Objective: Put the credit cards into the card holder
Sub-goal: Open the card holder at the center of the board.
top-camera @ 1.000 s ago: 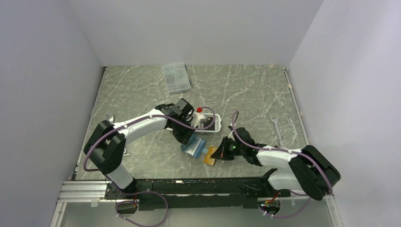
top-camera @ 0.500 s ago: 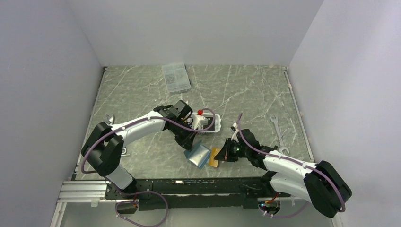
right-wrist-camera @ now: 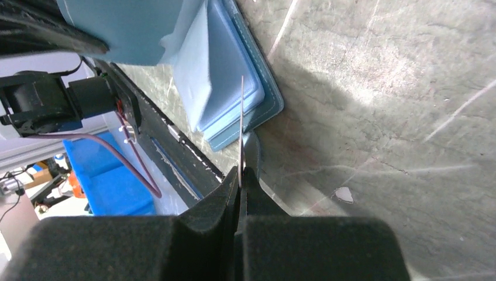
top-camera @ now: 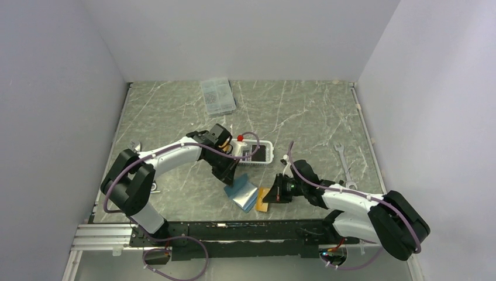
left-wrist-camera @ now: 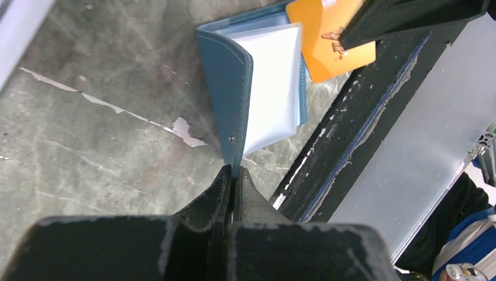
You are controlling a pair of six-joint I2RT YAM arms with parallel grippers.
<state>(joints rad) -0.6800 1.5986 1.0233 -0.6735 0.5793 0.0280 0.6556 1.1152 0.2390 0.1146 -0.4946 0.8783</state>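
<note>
A grey-green marbled counter sits boxed in by plain white walls, and the work is at its near edge, just in front of the arm bases. The card holder lies there spread open, with a teal cover outside and pale clear sleeves inside. It looks soft and light, hinged at the spine, and apt to fold shut or slide on the smooth stone unless one flap is pinned. The left fingers are clamped tight on the edge of the raised cover by the snap. That is a sensible hold, since it props the sleeves apart. The yellow-gold card looks thin, stiff and slick, best taken by a short edge so most of its length can enter a slot. The right fingers pinch it by a long edge instead, its leading end at the holder's right side. Whether it has entered a sleeve I cannot tell.
</note>
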